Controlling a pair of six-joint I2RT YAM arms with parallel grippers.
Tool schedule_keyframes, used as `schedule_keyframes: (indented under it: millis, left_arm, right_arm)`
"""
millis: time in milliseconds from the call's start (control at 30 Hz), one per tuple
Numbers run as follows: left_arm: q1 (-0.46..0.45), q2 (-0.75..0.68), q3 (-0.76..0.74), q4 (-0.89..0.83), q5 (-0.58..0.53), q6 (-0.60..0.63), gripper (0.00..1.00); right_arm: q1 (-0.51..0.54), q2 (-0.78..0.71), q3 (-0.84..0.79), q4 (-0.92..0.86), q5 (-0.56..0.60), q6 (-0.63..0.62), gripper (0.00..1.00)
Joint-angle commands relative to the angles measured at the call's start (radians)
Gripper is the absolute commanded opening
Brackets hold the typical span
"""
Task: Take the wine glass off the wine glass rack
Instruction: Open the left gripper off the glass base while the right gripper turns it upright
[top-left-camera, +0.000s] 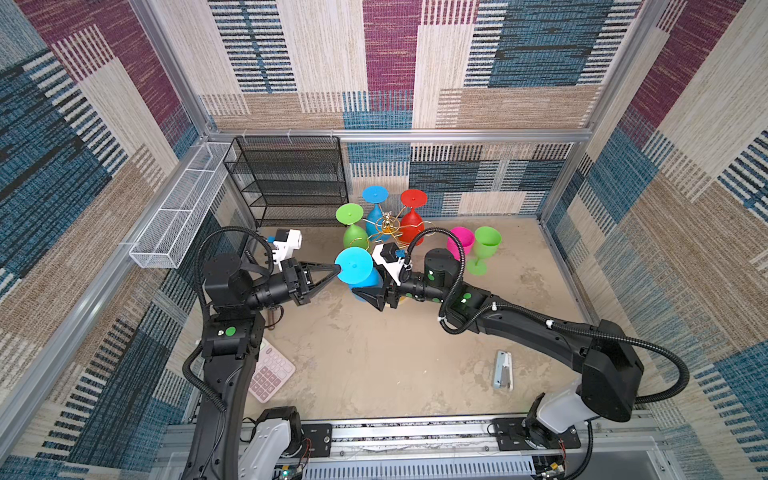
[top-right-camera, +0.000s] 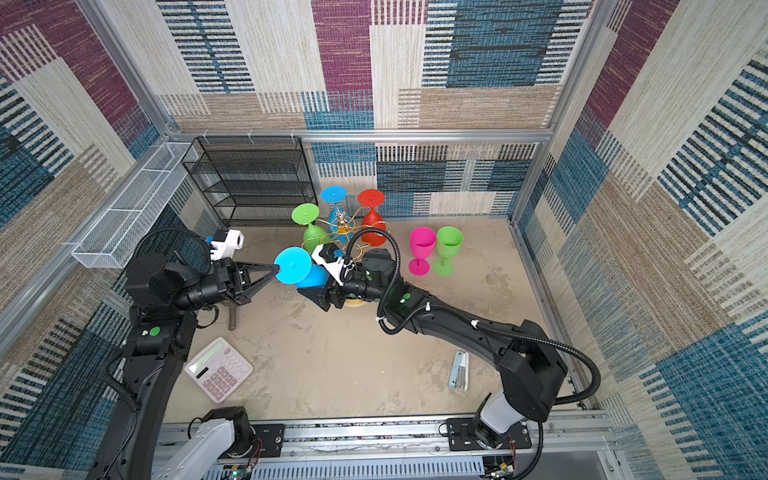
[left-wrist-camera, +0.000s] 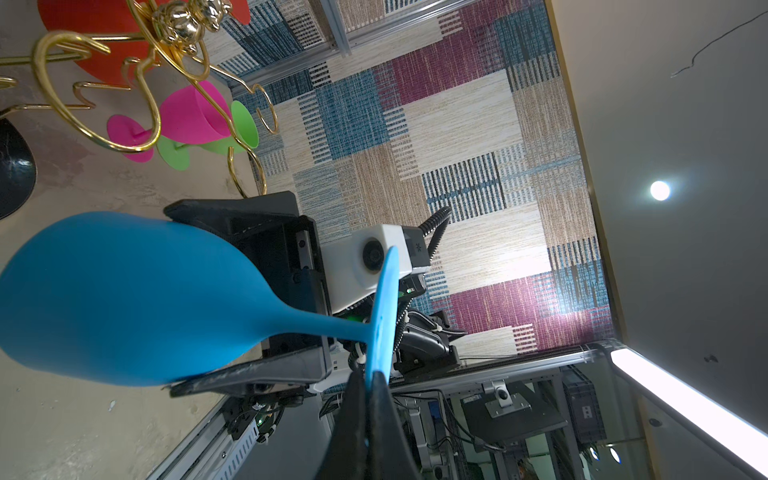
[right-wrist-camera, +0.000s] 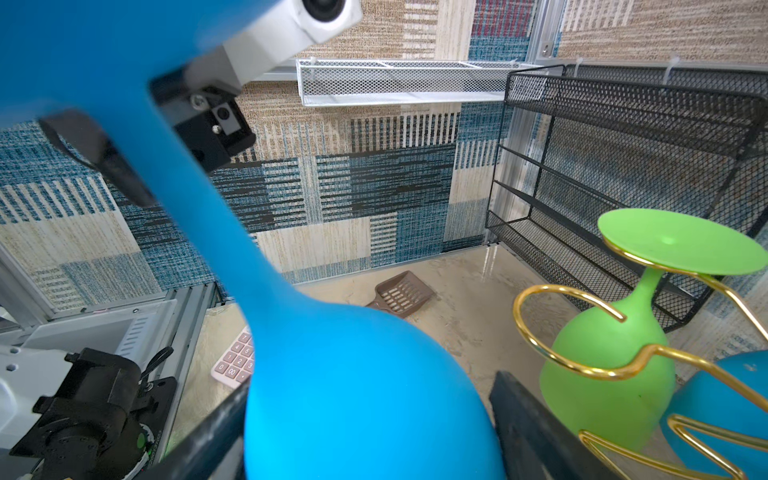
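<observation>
Though spread wide, straddling the bowl of the blue wine glass (top-left-camera: 355, 268) with the right fingers (right-wrist-camera: 523, 415); pinching its foot rim tight between the left fingers (left-wrist-camera: 390, 424) (glass inverted, off the wine glass rack (top-left-camera: 386, 226), at its seven o'clock).

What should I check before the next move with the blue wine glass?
1. Foot of the wine glass pinched in the shut left gripper: ok.
2. Stem free of the wine glass rack, no gold ring around it: ok.
3. Bowl between the jaws of the right gripper: ok.
4. Bowl clamped: not ok, one finger stands apart from it in the right wrist view.
5. Neighbouring green glass hangs in its ring: ok.
</observation>
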Motion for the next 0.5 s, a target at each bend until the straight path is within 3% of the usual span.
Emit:
schedule_keyframes:
  millis: [0, 333, 467]
  left_arm:
    - [0.001, 0.002, -0.001, 0.082, 0.004, -0.027, 0.00]
    - [0.001, 0.013, -0.003, 0.126, -0.002, -0.051, 0.00]
    - [0.000, 0.006, -0.001, 0.142, -0.018, -0.036, 0.21]
  right_arm:
    - [0.002, -0.019, 0.008, -0.010, -0.005, 0.015, 0.79]
    - [0.002, -0.045, 0.016, -0.057, 0.000, 0.038, 0.71]
    - [0.003, -0.047, 0.072, -0.148, 0.017, 0.064, 0.70]
